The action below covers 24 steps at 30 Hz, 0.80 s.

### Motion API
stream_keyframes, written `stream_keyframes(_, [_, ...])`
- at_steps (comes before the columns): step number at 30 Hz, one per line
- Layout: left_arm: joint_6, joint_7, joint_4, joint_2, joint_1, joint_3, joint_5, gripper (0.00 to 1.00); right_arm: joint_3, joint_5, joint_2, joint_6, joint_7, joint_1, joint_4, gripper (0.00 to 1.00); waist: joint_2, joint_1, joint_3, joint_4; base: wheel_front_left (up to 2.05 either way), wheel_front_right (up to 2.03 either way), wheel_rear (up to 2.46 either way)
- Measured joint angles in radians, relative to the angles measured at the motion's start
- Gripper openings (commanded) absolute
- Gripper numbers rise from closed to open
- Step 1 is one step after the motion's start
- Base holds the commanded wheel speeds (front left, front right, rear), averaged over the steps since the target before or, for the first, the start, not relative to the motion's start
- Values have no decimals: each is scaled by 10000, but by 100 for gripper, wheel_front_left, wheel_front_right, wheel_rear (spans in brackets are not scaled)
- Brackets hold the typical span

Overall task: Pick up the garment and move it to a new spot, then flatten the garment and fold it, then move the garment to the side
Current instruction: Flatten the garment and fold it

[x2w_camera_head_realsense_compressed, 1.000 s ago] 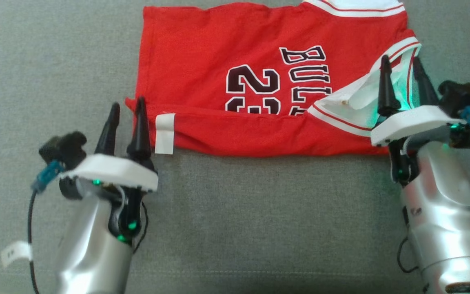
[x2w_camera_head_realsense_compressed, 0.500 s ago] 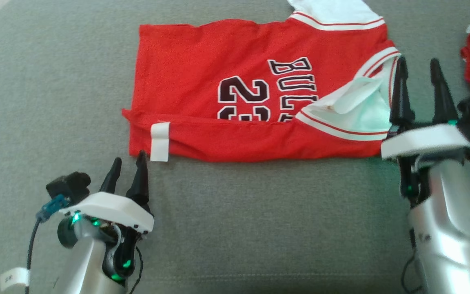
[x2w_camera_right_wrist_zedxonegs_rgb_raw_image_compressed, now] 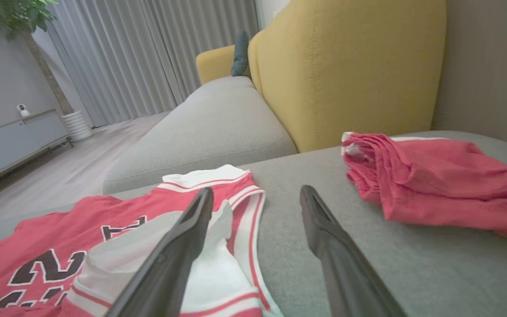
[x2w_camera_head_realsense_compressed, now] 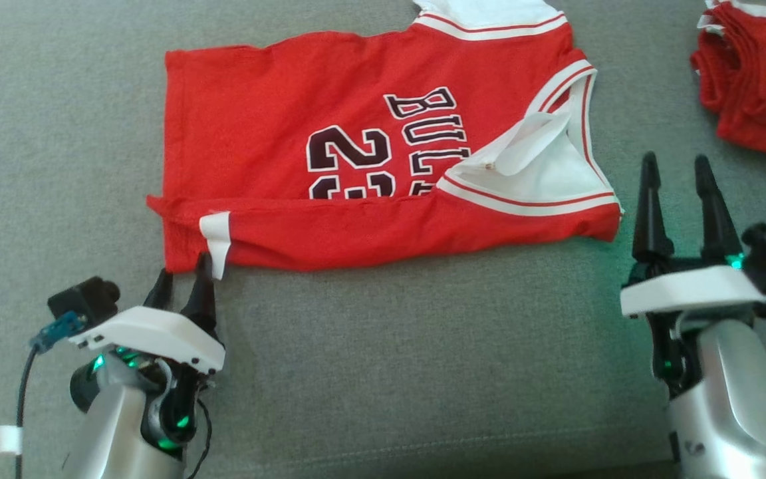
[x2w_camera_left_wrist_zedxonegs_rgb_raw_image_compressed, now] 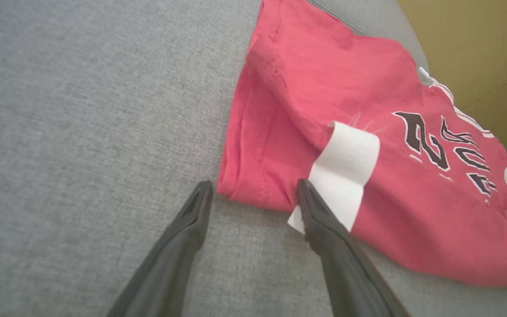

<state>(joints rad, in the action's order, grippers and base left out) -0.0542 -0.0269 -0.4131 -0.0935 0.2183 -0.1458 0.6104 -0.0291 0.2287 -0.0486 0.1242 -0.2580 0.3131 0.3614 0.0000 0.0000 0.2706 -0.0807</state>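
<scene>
Grey fabric sofa cushion point(x2w_camera_head_realsense_compressed: 383, 372) is carrying the red sleeveless basketball jersey point(x2w_camera_head_realsense_compressed: 256, 133) lengthwise across mid-frame. The nearer left gripper point(x2w_camera_head_realsense_compressed: 183, 266) is flanking its lower-left corner with parted jaws; the right gripper point(x2w_camera_head_realsense_compressed: 675, 158) is gaping empty.

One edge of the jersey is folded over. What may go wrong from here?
1. The left gripper, open at the corner, may pinch only the white tag, not the jersey.
2. The right gripper is apart from the jersey, near the second red garment, and might snag it.

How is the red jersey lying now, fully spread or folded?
Partly folded. The near edge of the jersey is turned over its front as a long flap, hiding part of the number; the rest lies spread.
</scene>
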Motion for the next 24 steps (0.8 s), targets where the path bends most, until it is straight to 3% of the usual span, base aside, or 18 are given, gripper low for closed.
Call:
stream_keyframes(2, [0, -10, -58, -2, 33, 17, 107, 100, -88, -10, -2, 0, 0, -172, 6, 100, 0, 0, -4, -55, 0, 0, 0])
stream_keyframes(3, [0, -10, -92, -2, 55, 31, 121, 88, -90, -10, 0, 0, 0, -237, 27, 100, 0, 0, -10, -76, 0, 0, 0])
stream_keyframes(4, [0, -12, -130, -2, 85, 48, 176, 63, -86, -10, 4, 0, 4, -284, 52, 100, 0, 0, -19, -96, 0, 0, 0])
stream_keyframes(6, [4, -31, -234, 2, 126, 81, 272, 24, -84, -10, 4, 0, 90, -394, 92, 100, 0, 0, -42, -120, 0, 0, 0])
stream_keyframes(7, [12, -111, -303, 8, 125, 119, 301, 0, -84, -10, 4, 0, 198, -434, 174, 100, 0, 0, -55, -126, 0, 0, 0])
stream_keyframes(17, [203, -1003, -454, 125, 140, 171, 336, 0, 176, 207, 13, 0, 750, -521, 1730, 100, 0, 0, -156, 71, 0, 0, 0])
stream_keyframes(24, [336, -1331, -453, 165, 141, -21, 334, 0, 234, 800, 10, 0, 748, 411, 3384, 100, 0, 0, -219, 377, 0, 0, 0])
